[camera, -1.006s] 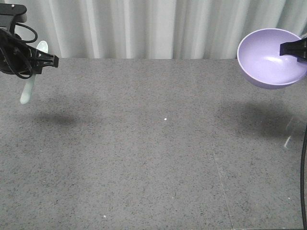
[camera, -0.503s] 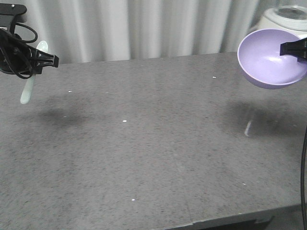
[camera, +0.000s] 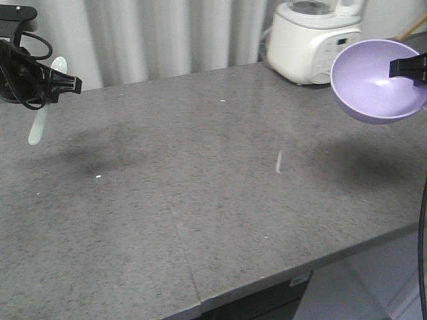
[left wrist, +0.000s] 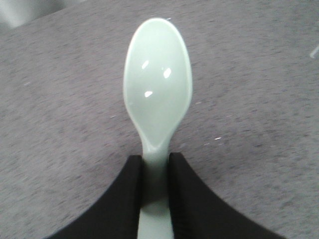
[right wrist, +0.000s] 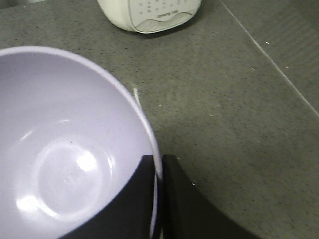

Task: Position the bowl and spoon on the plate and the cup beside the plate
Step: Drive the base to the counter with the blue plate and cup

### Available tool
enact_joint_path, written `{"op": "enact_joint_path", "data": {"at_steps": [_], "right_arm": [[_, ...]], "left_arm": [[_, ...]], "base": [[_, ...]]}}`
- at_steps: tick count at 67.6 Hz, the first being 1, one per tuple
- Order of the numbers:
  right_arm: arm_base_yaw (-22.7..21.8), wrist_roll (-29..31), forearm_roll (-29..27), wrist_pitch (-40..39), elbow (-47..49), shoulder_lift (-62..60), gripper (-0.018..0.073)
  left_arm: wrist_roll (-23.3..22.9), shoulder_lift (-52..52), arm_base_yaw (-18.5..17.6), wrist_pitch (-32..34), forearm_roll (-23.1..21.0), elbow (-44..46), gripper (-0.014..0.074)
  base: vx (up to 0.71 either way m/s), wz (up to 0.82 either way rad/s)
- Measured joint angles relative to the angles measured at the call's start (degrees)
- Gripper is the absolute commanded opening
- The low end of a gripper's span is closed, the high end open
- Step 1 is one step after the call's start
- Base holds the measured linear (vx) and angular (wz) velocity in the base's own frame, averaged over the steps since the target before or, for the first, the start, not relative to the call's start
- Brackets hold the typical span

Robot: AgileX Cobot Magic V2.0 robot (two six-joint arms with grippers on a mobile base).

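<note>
White appliance (camera: 313, 43) has appeared behind bowl (camera: 370, 90); left gripper (camera: 61, 83) clamps spoon (camera: 39, 125), right gripper (camera: 402, 68) bowl.

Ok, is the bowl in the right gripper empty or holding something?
Empty. The bowl shows only bare lavender plastic inside, with glare spots; the right gripper pinches its rim.

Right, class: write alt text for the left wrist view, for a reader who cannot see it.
The left gripper pinches a pale mint-green spoon by its handle, hollow side up and pointing away from the camera, over a grey speckled countertop.
</note>
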State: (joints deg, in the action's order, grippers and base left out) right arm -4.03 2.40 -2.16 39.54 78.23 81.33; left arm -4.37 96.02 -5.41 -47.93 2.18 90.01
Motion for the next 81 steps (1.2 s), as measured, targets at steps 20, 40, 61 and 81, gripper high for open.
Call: {"op": "enact_joint_path", "data": {"at_steps": [20, 40, 61, 81], "right_arm": [[0.0, 0.0, 0.0, 0.0, 0.0, 0.0, -0.001], [0.0, 0.0, 0.0, 0.0, 0.0, 0.0, -0.001], [0.0, 0.0, 0.0, 0.0, 0.0, 0.0, -0.001], [0.0, 0.0, 0.0, 0.0, 0.0, 0.0, -0.001]], "left_arm": [[0.0, 0.0, 0.0, 0.0, 0.0, 0.0, -0.0006], [0.0, 0.0, 0.0, 0.0, 0.0, 0.0, -0.0006], [0.0, 0.0, 0.0, 0.0, 0.0, 0.0, -0.0006], [0.0, 0.0, 0.0, 0.0, 0.0, 0.0, -0.0006]], "base": [[-0.02, -0.4], [-0.02, -0.37], [-0.01, -0.39], [-0.01, -0.4]]}}
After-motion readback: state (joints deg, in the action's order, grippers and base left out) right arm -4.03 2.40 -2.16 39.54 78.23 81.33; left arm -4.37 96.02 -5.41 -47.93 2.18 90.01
